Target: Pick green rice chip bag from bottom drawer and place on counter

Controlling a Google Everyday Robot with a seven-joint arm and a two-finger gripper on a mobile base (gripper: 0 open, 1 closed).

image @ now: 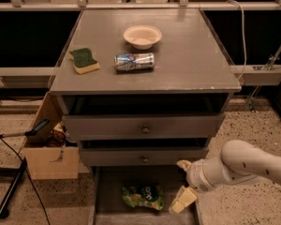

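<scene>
The green rice chip bag [143,197] lies crinkled on the floor of the pulled-out bottom drawer [107,205], near its middle. My gripper [183,183] hangs at the end of the white arm on the right, over the drawer's right side. It is to the right of the bag and not touching it. Its two pale fingers [183,199] stand apart, one above the other, with nothing between them. The counter [192,60] is the grey top of the cabinet above.
On the counter stand a white bowl [142,36], a can lying on its side [134,62] and a green-topped yellow sponge [85,61]. Two upper drawers [143,125] with round knobs are slightly open. A cardboard box [47,149] sits left of the cabinet.
</scene>
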